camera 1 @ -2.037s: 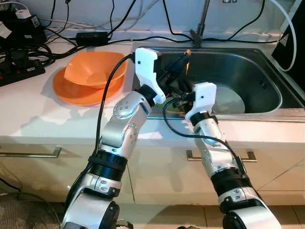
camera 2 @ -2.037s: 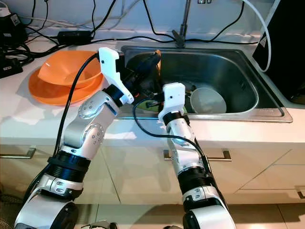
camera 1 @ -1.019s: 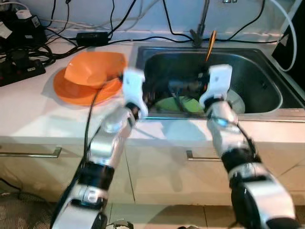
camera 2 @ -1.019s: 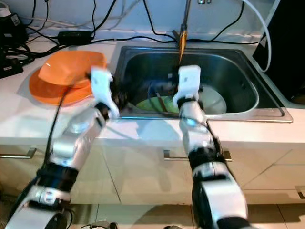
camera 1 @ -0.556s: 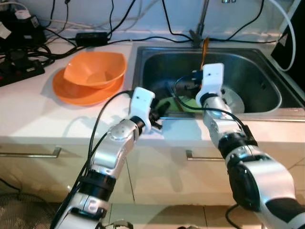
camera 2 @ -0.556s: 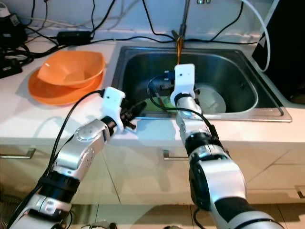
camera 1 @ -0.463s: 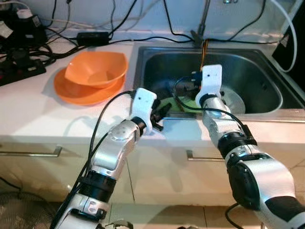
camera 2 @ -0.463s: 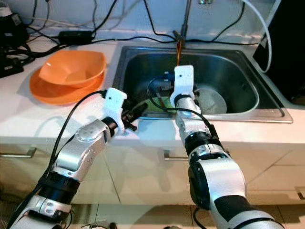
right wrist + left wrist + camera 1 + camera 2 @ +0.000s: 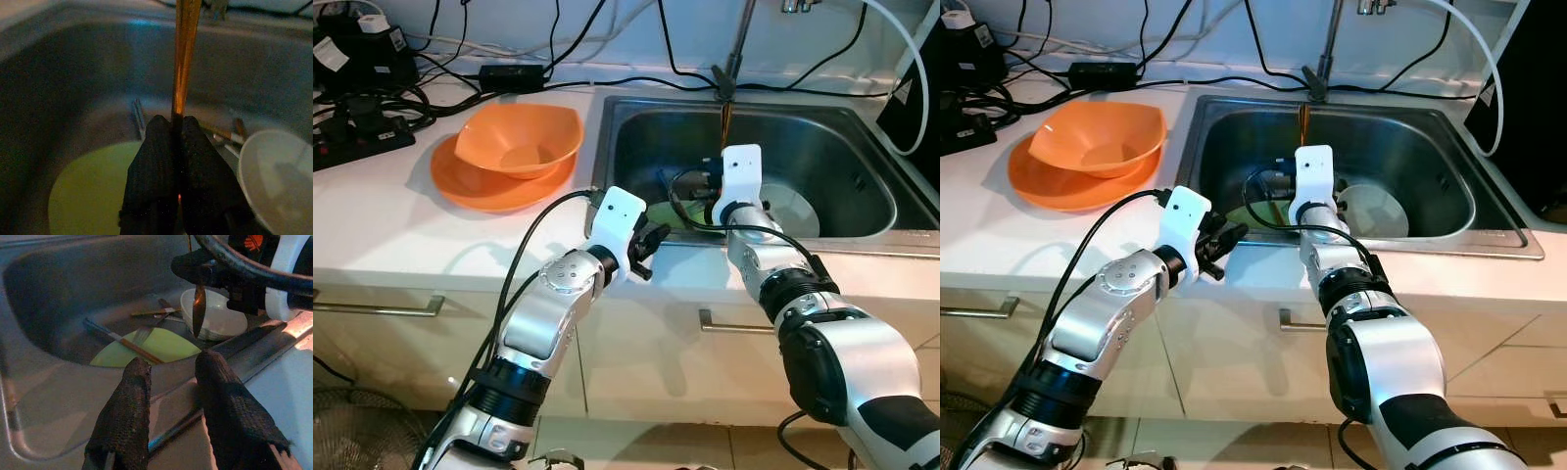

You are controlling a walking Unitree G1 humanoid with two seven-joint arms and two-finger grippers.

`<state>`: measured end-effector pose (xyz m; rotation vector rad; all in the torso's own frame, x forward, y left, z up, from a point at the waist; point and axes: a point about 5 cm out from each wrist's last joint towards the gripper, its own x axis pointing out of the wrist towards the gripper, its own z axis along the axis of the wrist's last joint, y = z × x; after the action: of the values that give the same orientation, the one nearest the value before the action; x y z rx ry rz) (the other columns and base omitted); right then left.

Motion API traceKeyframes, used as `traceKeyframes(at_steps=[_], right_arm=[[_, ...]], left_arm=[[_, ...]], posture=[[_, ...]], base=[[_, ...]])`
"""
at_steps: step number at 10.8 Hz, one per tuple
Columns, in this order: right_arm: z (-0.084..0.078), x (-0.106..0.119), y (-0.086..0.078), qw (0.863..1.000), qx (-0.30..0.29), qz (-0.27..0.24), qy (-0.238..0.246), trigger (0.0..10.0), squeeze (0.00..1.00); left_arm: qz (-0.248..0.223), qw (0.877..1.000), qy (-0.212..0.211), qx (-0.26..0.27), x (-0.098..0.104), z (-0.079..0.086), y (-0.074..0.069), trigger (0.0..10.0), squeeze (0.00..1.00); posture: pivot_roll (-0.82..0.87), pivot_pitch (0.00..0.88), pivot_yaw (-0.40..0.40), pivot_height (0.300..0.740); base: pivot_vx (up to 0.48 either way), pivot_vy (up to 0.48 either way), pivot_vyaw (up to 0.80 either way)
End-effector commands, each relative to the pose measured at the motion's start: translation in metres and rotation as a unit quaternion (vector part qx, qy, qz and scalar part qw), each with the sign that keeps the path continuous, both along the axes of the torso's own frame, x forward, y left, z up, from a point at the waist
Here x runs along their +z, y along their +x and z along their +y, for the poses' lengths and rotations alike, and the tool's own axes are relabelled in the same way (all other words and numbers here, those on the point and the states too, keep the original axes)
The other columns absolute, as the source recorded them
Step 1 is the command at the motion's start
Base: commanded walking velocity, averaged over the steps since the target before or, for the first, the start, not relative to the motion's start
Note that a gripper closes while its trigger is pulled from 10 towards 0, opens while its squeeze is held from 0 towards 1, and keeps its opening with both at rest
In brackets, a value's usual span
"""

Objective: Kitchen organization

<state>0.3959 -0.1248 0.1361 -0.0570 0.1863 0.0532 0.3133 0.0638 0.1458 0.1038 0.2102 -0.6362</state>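
My right gripper (image 9: 171,125) is shut on a thin orange-brown stick (image 9: 724,125), which it holds upright over the steel sink (image 9: 862,220), below the tap. Under it in the basin lie a green plate (image 9: 161,345), a white bowl (image 9: 790,211) and a few utensils (image 9: 146,313). My left gripper (image 9: 648,243) is open with nothing in it and hovers at the sink's front rim; its fingers (image 9: 132,411) point toward the basin. An orange bowl (image 9: 521,142) rests on an orange plate (image 9: 470,191) on the counter to the left.
Black cables and a power strip (image 9: 362,147) lie along the back of the white counter (image 9: 391,235). The tap stem (image 9: 732,49) rises behind the sink. A black object (image 9: 1538,117) stands at the far right. Drawer handles (image 9: 382,306) sit under the counter edge.
The stick, near my left gripper two seconds ago, now stands upright in my right gripper. My left arm has drawn back from the basin to its front rim. The camera shifted slightly.
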Motion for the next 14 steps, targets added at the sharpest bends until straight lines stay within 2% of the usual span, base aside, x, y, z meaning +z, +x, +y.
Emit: traceKeyframes(at_steps=[1,4,5,8,9,10,11,13,14], right_arm=[[0.0,0.0,0.001,1.0,-0.002,0.013,-0.005,10.0,0.0],[0.006,-0.016,-0.005,0.998,0.004,0.061,0.013,10.0,0.0],[0.005,-0.018,-0.006,0.998,0.001,0.067,0.018,10.0,1.0],[0.004,-0.02,-0.007,0.997,-0.001,0.069,0.016,10.0,1.0],[0.003,-0.016,-0.005,0.998,-0.002,0.058,0.017,10.0,0.43],[0.002,-0.01,-0.003,0.999,-0.005,0.042,0.019,10.0,0.0],[0.002,-0.004,-0.001,1.0,-0.002,0.024,0.018,10.0,0.0],[0.002,0.028,0.008,0.997,0.006,-0.072,0.024,10.0,0.0],[0.003,0.045,0.01,0.991,0.024,-0.129,0.017,10.0,0.0]], left_arm=[[0.025,0.999,0.02,0.005,-0.01,0.002,-0.003,10.0,0.0],[0.036,0.999,0.027,0.008,-0.01,0.002,-0.008,10.0,0.0],[0.037,0.999,0.028,0.008,-0.009,0.003,-0.009,10.0,0.0],[0.04,0.999,0.03,0.009,-0.009,0.003,-0.01,10.0,0.0],[0.042,0.999,0.03,0.008,-0.01,0.003,-0.011,10.0,0.0],[0.041,0.999,0.029,0.009,-0.009,0.003,-0.01,10.0,0.0],[0.034,0.999,0.028,0.012,-0.008,0.003,-0.009,10.0,0.0],[-0.01,0.999,0.003,0.042,-0.001,0.005,-0.001,10.0,0.0],[-0.034,0.998,-0.007,0.055,0.002,0.005,0.001,10.0,0.0]], posture=[[0.2,0.0,-0.06,0.74],[0.21,0.0,-0.059,0.74],[0.22,0.0,-0.058,0.74],[0.22,0.0,-0.054,0.74],[0.21,0.0,-0.052,0.74],[0.2,0.0,-0.048,0.74],[0.2,0.0,-0.048,0.74],[0.15,0.0,-0.031,0.74],[0.14,0.0,-0.03,0.74]], base=[[0.0,0.0,0.0],[0.0,0.0,0.0],[0.0,0.0,0.0],[0.0,0.0,0.0],[0.0,0.0,0.0],[0.0,0.0,0.0],[0.0,0.0,0.0],[0.0,0.0,0.0],[0.0,0.0,0.0]])
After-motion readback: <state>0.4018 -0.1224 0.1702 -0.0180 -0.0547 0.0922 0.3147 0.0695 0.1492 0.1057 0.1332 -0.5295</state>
